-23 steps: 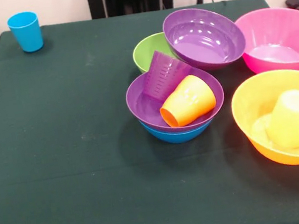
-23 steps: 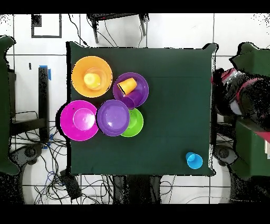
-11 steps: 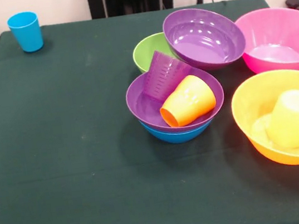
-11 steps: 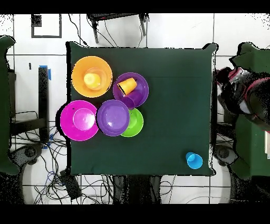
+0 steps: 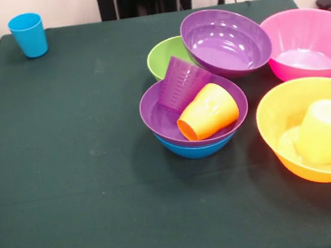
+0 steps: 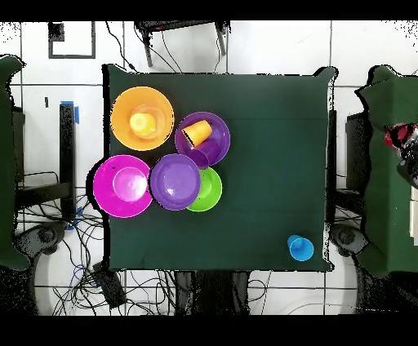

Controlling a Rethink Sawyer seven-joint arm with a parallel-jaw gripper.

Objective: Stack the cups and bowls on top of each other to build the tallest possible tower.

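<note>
**A:** Where did things stand on the dark green cloth-covered surface?

**B:** The tower sat right of centre in the front view: a glossy blue plastic bowl lowest, a glossy purple plastic bowl nested in it. Inside lay a small orange plastic tumbler on its side, mouth toward the lower left, and a small translucent purple tumbler leaning against the rim.

**A:** And the jaws?

**B:** Only a bit of the arm showed, at the right edge of the overhead view, so I could not tell whether the jaws were spread or pressed together.

**A:** What worried you?

**B:** Those two loose cups. I judged that any bowl set on top would rest on a tipped cup, not a rim, and could rock or slide off. The orange one, being round and on its side, might roll when nudged.

**A:** Anything else?

**B:** The second purple plastic bowl sat tilted on the rim of the green plastic bowl, just beside the tower. A grab at either might jog the other, or the tower. The large pink plastic bowl at the right edge touched that cluster too.

**A:** The rest?

**B:** A small yellow plastic tumbler stood upside down in the large orange plastic bowl, lower right. The small blue plastic tumbler stood alone, upper left, well apart, so a long carry.
</note>
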